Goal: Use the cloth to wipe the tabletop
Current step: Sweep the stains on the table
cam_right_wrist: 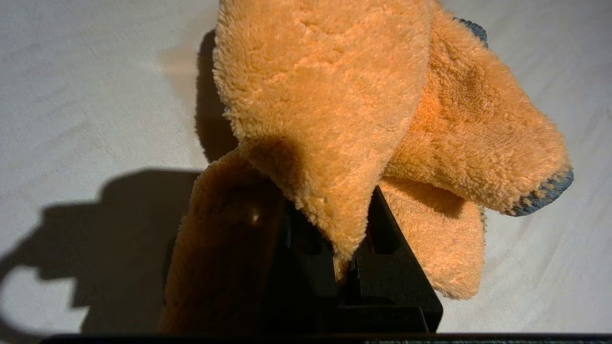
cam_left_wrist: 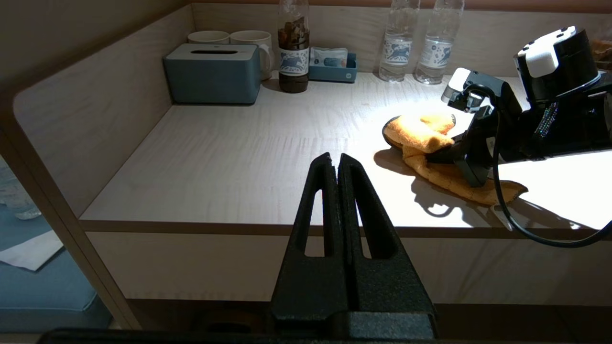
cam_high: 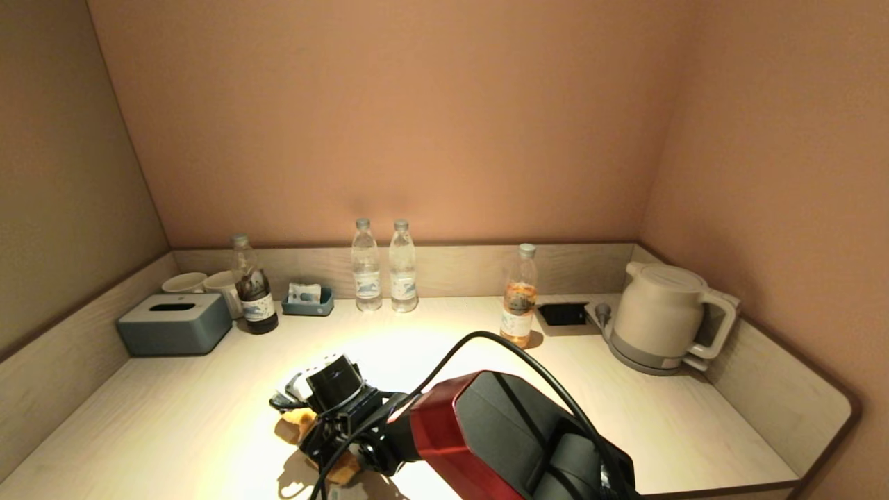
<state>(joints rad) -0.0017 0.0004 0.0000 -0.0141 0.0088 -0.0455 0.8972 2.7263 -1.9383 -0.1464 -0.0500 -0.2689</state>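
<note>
An orange fluffy cloth (cam_high: 303, 421) lies bunched on the pale wood tabletop (cam_high: 625, 389), near its front edge and left of centre. My right gripper (cam_high: 321, 444) is down on the table and shut on the cloth. In the right wrist view the cloth (cam_right_wrist: 325, 95) folds back over the black fingers (cam_right_wrist: 397, 277), and the right gripper (cam_right_wrist: 342, 270) pinches one fold. The left wrist view shows the cloth (cam_left_wrist: 420, 134) under the right gripper (cam_left_wrist: 440, 155). My left gripper (cam_left_wrist: 334, 160) is shut and empty, parked above tabletop height in front of the table's front left edge, out of the head view.
Along the back wall stand a grey-blue tissue box (cam_high: 173, 323), two mugs (cam_high: 186, 282), a dark bottle (cam_high: 255, 292), a small blue tray (cam_high: 308, 302), two water bottles (cam_high: 366, 267), an orange-drink bottle (cam_high: 521, 298), a socket panel (cam_high: 562, 314) and a kettle (cam_high: 660, 316). Low walls border three sides.
</note>
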